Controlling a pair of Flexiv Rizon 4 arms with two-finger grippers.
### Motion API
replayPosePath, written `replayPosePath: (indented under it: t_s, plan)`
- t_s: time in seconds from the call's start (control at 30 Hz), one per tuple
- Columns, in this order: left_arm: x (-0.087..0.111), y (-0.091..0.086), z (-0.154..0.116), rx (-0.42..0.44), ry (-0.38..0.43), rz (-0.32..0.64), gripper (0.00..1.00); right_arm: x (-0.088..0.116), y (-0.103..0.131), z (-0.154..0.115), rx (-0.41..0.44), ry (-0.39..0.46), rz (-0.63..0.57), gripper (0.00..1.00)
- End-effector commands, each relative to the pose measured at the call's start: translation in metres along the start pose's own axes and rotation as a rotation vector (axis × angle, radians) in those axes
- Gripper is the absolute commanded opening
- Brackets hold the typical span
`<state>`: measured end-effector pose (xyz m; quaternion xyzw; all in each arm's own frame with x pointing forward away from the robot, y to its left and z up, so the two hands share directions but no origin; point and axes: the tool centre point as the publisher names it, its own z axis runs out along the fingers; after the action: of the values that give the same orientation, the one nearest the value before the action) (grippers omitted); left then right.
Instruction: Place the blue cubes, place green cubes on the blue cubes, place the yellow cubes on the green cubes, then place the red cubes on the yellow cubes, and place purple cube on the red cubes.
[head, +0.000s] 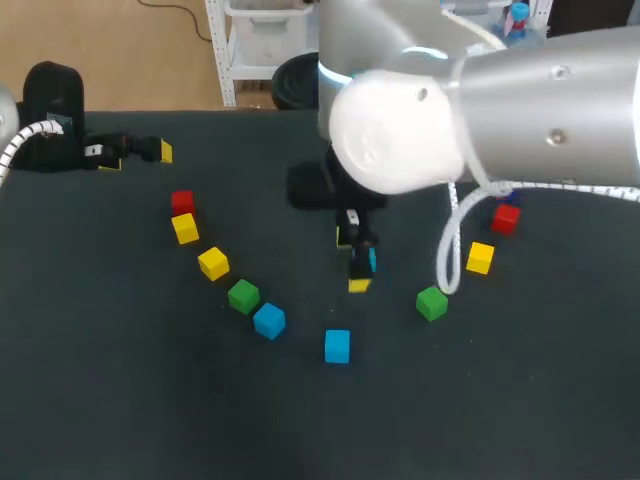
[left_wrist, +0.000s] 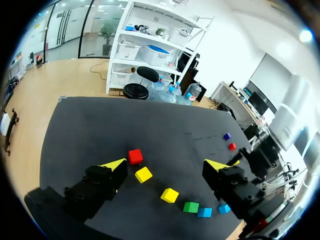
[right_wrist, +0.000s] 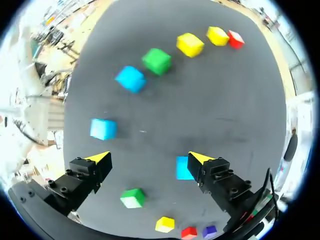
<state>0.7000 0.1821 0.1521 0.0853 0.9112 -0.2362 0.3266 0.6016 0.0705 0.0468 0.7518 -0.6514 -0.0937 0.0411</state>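
Two fingers of the right end effector (right_wrist: 149, 158) are held apart over the counter (right_wrist: 200, 100). One blue cube (right_wrist: 183, 168) is seen just against the inner side of one finger, not clamped from both sides. Ahead of the fingers, two further blue cubes (right_wrist: 103, 128) are found lying singly and apart from each other. Beyond them a curved row is formed by a green cube (right_wrist: 157, 60), two yellow cubes (right_wrist: 190, 44) and a red cube (right_wrist: 235, 38). Behind the fingers, a second green cube (right_wrist: 132, 198), a third yellow cube (right_wrist: 165, 224), a second red cube (right_wrist: 189, 232) and the purple cube (right_wrist: 209, 231) are scattered. The left end effector (left_wrist: 167, 164) is held spread and empty off at the counter's left side. No cube is set on another, so the task is judged to be at its opening step: the blue cubes are yet to be placed, and every layer above remains.
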Motion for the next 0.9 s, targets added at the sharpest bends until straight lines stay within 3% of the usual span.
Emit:
replayPosePath:
  t_s: [0.03,0.27,0.53,0.83,0.9]
  plan:
    - [0.001,0.003,0.000,0.012,-0.006,0.002,1.00,-0.001,0.054,0.004,0.081,-0.014,-0.017,1.00]
    - [0.001,0.003,0.000,0.012,-0.006,0.002,1.00,-0.026,0.095,0.010,0.086,0.061,-0.097,1.00]
    - [0.001,0.003,0.000,0.012,-0.006,0.002,1.00,-0.029,0.117,0.014,0.074,0.022,0.024,1.00]
    - [0.001,0.003,0.000,0.012,-0.006,0.002,1.00,-0.020,0.109,0.038,0.065,0.077,0.116,1.00]
    - [0.001,0.003,0.000,0.012,-0.006,0.002,1.00,-0.022,0.105,0.043,0.075,0.122,0.120,1.00]
